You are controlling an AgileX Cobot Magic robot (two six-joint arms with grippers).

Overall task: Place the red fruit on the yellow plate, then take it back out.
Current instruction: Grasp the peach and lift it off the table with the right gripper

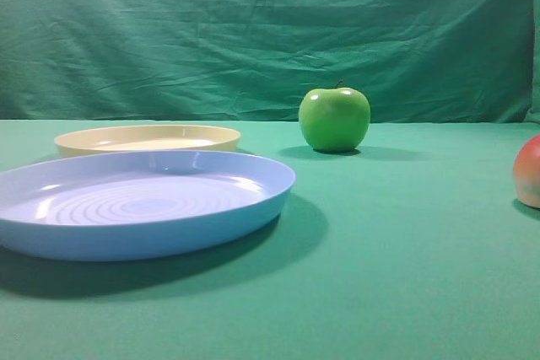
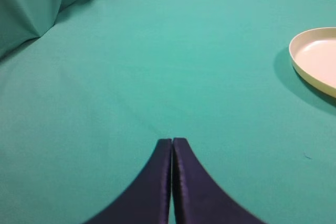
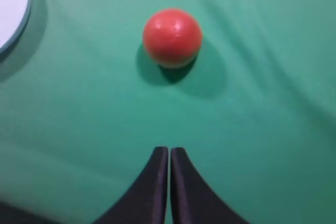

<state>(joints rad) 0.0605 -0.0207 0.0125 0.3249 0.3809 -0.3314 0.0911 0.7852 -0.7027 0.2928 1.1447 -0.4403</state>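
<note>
The left gripper point(image 2: 171, 141) is seen in its wrist view held low over the green cloth-covered desk point(image 2: 157, 66), its two dark fingers point(image 2: 157, 182) pressed together with nothing between them, the pale cream-yellow shallow round plastic plate point(image 2: 315, 59) lying ahead to its right. The right gripper point(image 3: 169, 150) is likewise clenched on nothing, its fingers point(image 3: 152, 192) pointed towards the round smooth red fruit point(image 3: 172, 37), which rests on the desk well ahead of the tips and apart from them. One red fruit, one yellow plate, one larger light blue ringed plate point(image 1: 139, 204) and one glossy green apple point(image 1: 334, 119) are counted. In the exterior view the fruit point(image 1: 528, 171) sits at the right edge, far from the yellow plate point(image 1: 148, 138), which stands just behind the blue one.
</note>
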